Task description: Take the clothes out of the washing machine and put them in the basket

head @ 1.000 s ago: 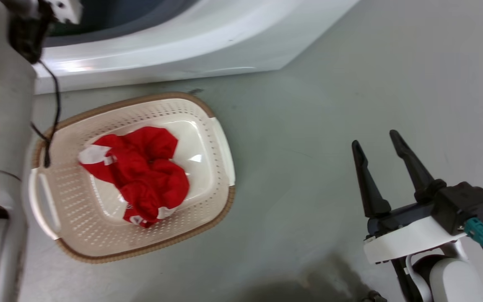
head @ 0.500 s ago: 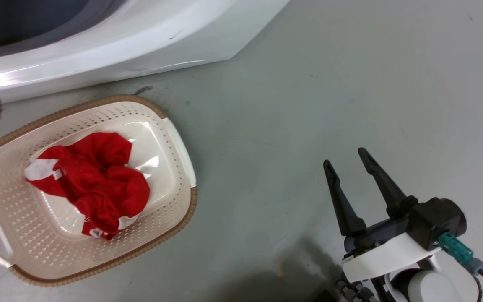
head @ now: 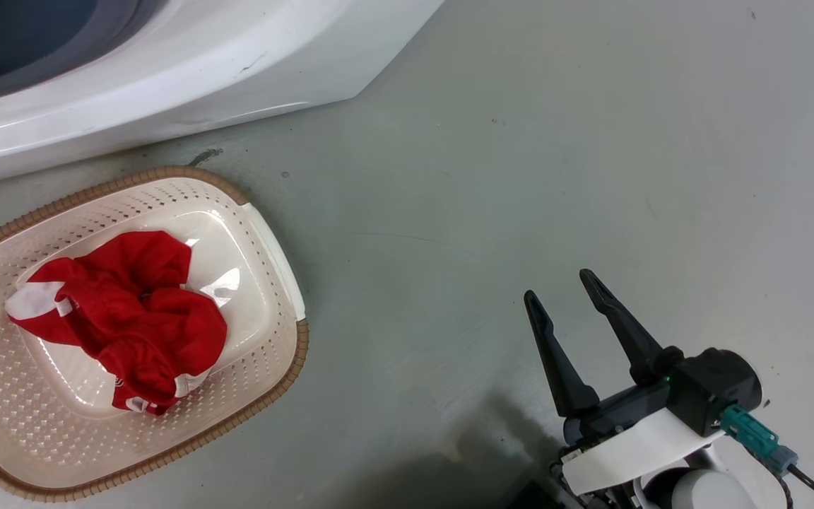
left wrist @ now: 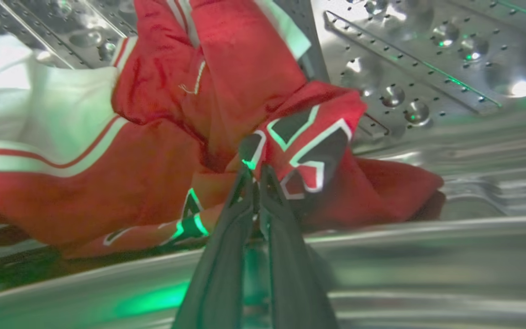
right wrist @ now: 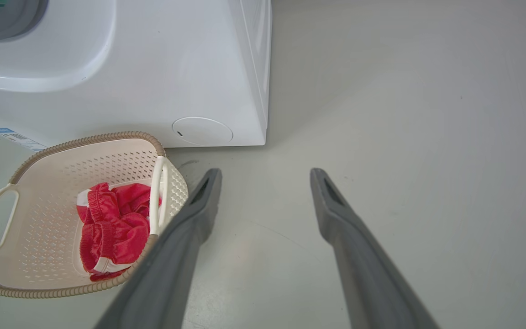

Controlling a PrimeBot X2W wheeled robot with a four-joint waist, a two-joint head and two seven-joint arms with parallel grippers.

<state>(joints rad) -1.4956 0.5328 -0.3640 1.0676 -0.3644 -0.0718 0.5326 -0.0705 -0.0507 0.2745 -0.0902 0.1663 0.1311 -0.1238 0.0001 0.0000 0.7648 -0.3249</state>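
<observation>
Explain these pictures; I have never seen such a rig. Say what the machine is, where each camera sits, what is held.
This is a wheeled robot with two arms, each ending in a two-fingered gripper. The head camera looks down at the floor, where a basket holds a red garment beside the washing machine; the right gripper hovers open and empty. The right wrist camera looks along those fingers. The left wrist camera is inside the steel drum, where the left gripper is shut on a red jersey.
</observation>
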